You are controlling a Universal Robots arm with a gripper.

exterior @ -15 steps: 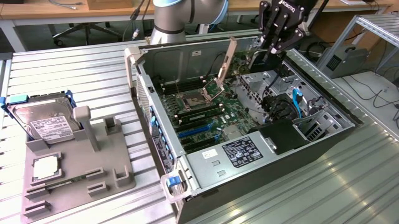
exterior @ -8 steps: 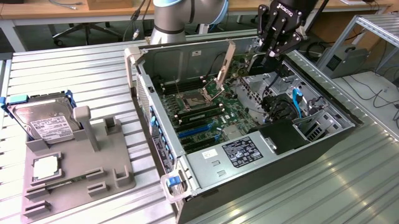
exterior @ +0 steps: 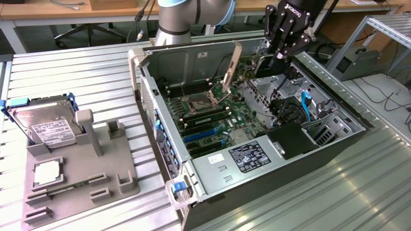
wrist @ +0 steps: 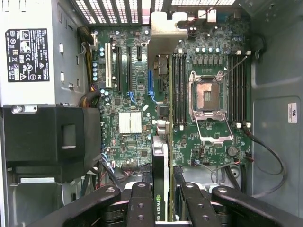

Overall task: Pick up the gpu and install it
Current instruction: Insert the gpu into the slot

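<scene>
Pincer grips thin black gpu card edge-on, long axis parallel to blue motherboard slot, roughly over it.

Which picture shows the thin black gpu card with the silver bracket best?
The wrist view: the thin black gpu with its silver metal bracket sits edge-on between the black gripper's fingers, over the green motherboard. The exterior view shows the gripper above the open computer case, but little of the card.
</scene>
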